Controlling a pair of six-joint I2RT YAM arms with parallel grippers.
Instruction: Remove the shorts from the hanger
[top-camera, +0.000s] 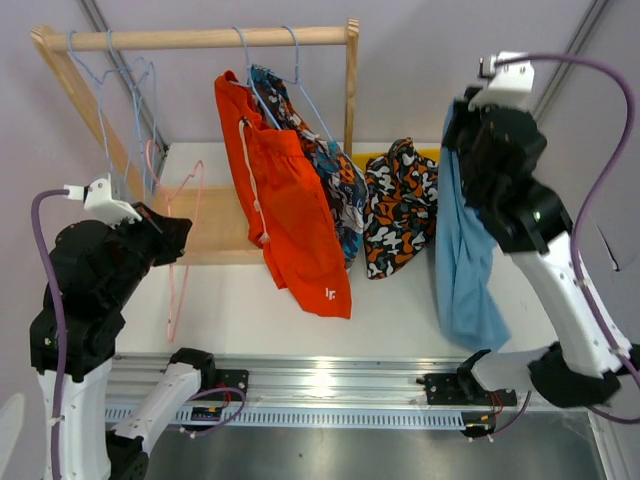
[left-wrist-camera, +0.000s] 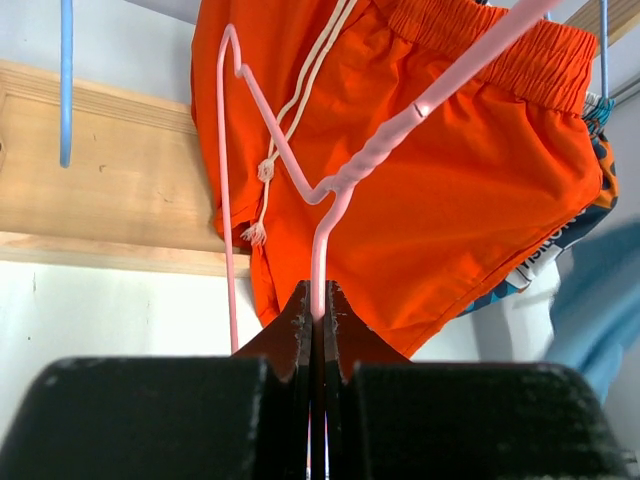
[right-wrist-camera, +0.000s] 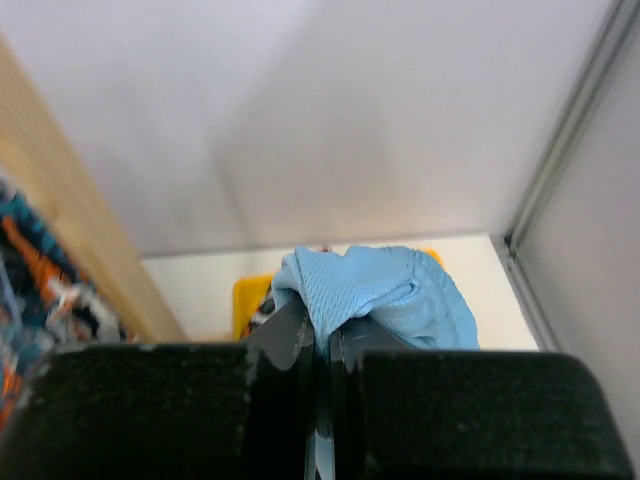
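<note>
The light blue shorts (top-camera: 463, 270) hang free from my right gripper (top-camera: 456, 128), which is shut on a fold of their fabric (right-wrist-camera: 370, 285) high at the right. My left gripper (top-camera: 172, 236) is shut on the wire of a bare pink hanger (left-wrist-camera: 330, 190), also seen in the top view (top-camera: 186, 215). The red-orange shorts (top-camera: 290, 210) with a drawstring hang on a hanger on the rail. The blue-orange-white patterned shorts (top-camera: 338, 200) hang just behind them. The camouflage shorts (top-camera: 400, 205) lie heaped on a yellow thing. The dark navy shorts are out of view.
A wooden rack with a top rail (top-camera: 200, 38) and a base board (left-wrist-camera: 90, 180) stands at the back. Empty blue hangers (top-camera: 130, 90) hang at its left end. The yellow thing (right-wrist-camera: 250, 295) sits to the right of the rack's right post (top-camera: 352, 90).
</note>
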